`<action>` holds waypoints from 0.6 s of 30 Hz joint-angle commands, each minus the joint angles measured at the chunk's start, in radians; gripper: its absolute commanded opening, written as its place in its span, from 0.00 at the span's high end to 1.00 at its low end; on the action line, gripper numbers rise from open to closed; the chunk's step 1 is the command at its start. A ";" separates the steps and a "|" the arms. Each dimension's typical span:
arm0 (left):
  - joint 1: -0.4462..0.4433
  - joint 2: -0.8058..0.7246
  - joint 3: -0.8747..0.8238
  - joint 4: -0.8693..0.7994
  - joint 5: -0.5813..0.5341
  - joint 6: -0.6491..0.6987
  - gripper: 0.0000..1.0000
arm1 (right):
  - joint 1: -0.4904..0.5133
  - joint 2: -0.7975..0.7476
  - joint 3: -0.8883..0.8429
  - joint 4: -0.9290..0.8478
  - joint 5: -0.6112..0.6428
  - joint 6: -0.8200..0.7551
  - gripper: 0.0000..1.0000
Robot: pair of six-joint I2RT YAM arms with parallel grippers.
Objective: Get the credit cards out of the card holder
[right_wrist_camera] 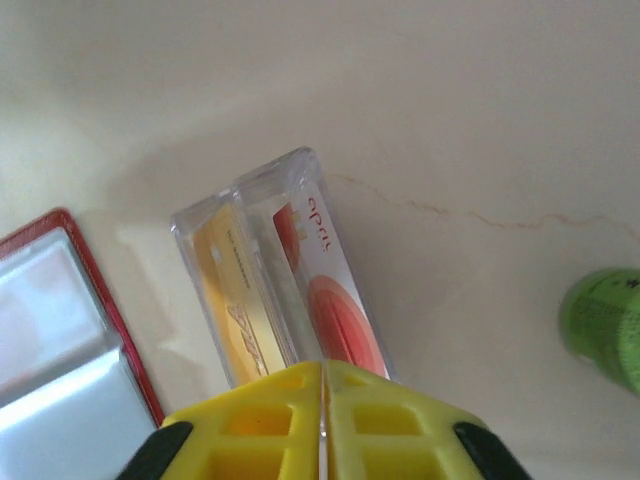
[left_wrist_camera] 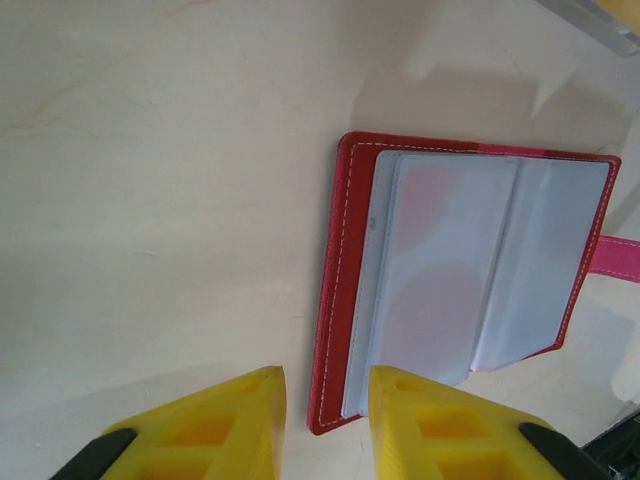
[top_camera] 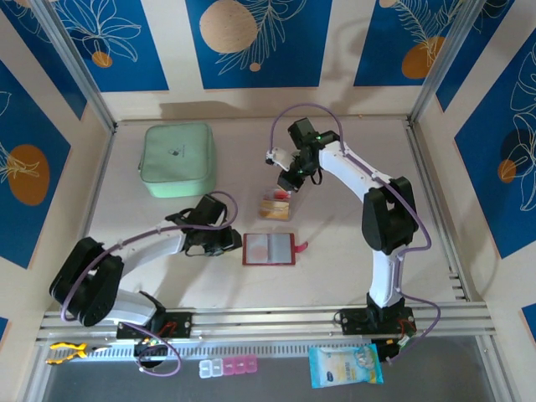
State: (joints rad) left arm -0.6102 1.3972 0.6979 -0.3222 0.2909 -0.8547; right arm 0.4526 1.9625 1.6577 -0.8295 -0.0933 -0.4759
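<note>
Pale table (top_camera: 327, 280). Cards (right_wrist_camera: 300, 270) just ahead of right gripper (right_wrist_camera: 322, 372), fingers together: probably light, stiff, slick; pinch short edge. Left gripper (left_wrist_camera: 327, 380) apart, astride wallet (left_wrist_camera: 470, 270) corner.

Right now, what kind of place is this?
Probably a robot test booth: left arm and right arm bolted to a rail, blue printed walls, a wallet laid out as a prop.

The left arm (top_camera: 146, 244) and the right arm (top_camera: 383, 280) have white links, black joints, and black bases at six o'clock. A purple cable (top_camera: 306, 105) loops along each. A green light (top_camera: 311, 131) glows on the right wrist. The fingers (left_wrist_camera: 440, 430) are yellow with square hollows.
</note>
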 commanded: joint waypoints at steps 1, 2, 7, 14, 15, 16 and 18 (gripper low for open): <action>0.012 0.018 0.012 0.021 0.024 0.010 0.73 | 0.010 -0.028 -0.042 0.110 -0.017 0.236 0.94; 0.012 0.022 0.012 0.023 0.023 0.010 0.73 | 0.014 -0.028 -0.054 0.131 0.004 0.252 0.95; 0.012 0.028 0.004 0.029 0.025 0.009 0.73 | 0.018 0.001 -0.057 0.164 0.086 0.272 0.96; 0.012 0.019 -0.011 0.040 0.023 -0.003 0.73 | 0.043 0.057 -0.046 0.153 0.143 0.207 0.95; 0.012 0.019 -0.011 0.041 0.024 -0.005 0.73 | 0.049 0.064 -0.050 0.156 0.149 0.197 0.95; 0.012 0.019 -0.011 0.040 0.025 -0.004 0.73 | 0.053 0.068 -0.054 0.155 0.156 0.191 0.95; 0.013 0.019 -0.012 0.040 0.027 -0.004 0.73 | 0.061 0.075 -0.061 0.160 0.165 0.186 0.94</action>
State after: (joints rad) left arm -0.6094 1.4170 0.6979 -0.2913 0.2989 -0.8574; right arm 0.4973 2.0182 1.5967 -0.6601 0.0551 -0.2676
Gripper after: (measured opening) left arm 0.269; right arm 0.063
